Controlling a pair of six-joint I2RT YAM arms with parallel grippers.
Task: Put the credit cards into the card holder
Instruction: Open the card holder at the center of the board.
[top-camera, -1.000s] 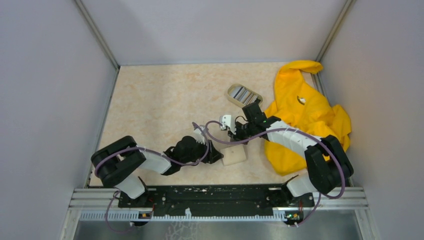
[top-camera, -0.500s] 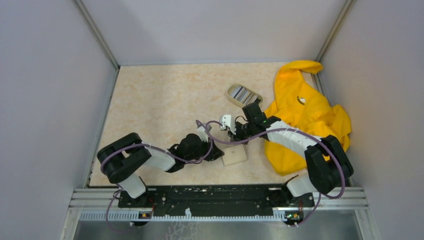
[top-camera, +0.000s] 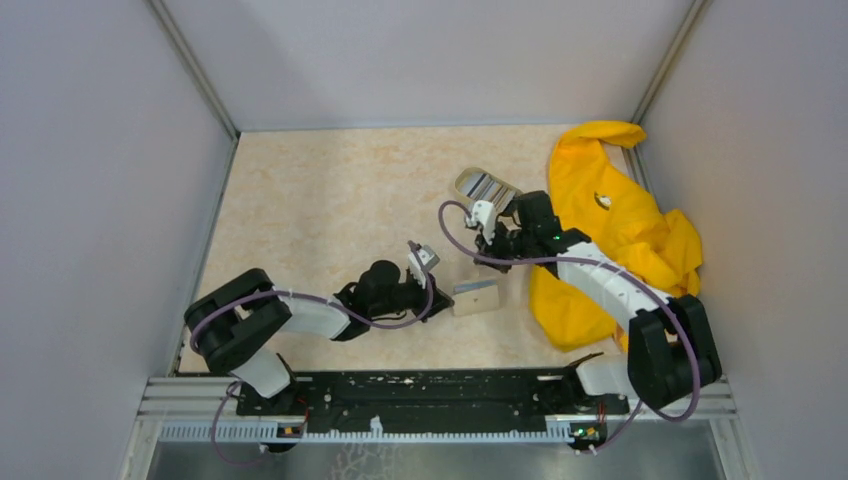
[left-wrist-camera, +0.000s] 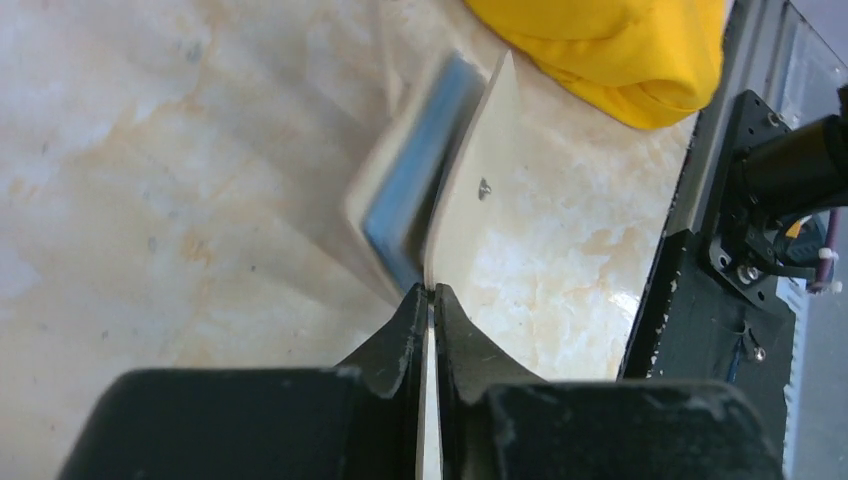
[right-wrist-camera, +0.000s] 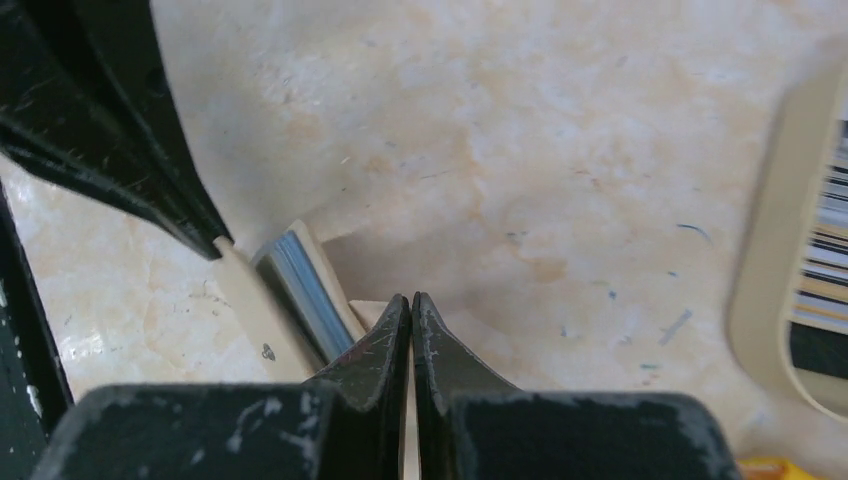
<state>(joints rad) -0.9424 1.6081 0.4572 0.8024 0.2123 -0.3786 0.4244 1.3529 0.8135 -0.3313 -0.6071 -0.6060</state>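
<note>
walls (top-camera: 100, 200): plain grey panels, three sides | tabletop (top-camera: 320, 200): beige marbled | front rail (top-camera: 430, 395): black | light: even

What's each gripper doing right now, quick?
Left gripper: closed, pinching one flap of the card holder.
Right gripper: closed, with nothing visible between its fingers.

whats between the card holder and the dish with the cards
The right gripper, fingers shut, hangs over bare table between card holder and dish; the top view shows it.
</note>
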